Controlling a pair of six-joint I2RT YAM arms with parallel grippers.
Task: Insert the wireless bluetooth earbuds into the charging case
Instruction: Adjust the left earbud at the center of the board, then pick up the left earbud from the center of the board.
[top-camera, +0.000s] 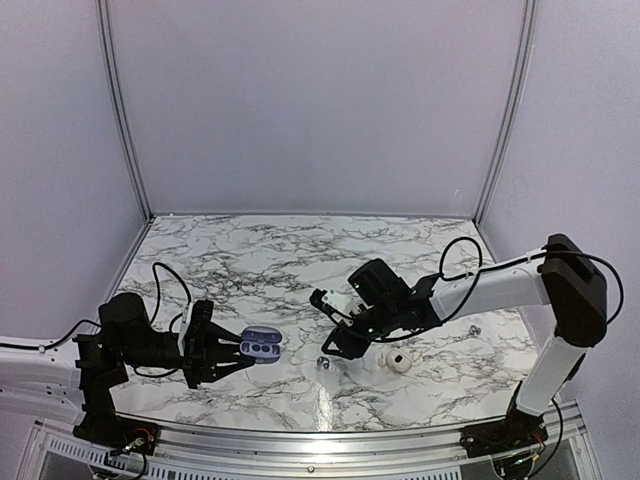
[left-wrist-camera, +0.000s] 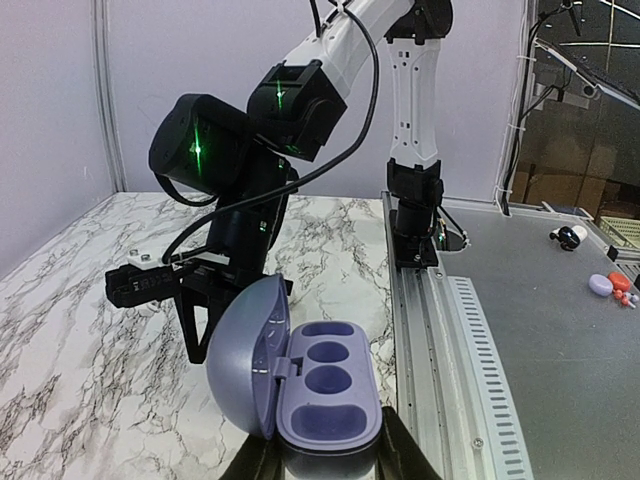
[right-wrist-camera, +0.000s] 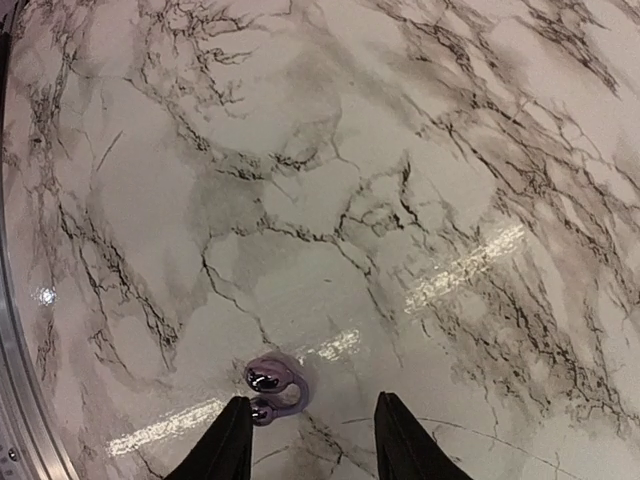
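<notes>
Earbud (right-wrist-camera: 272, 385) is being straddled by right gripper (right-wrist-camera: 312, 445), fingers spread, bud sitting close beside one fingertip. Centring is being advised before pinching, slip likely. Charging case (left-wrist-camera: 325, 385) is being held open, pinched between left gripper (left-wrist-camera: 328, 458) fingers.

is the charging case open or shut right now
Open. In the left wrist view the charging case has its lid swung up on the left, and the wells are exposed and empty.
</notes>
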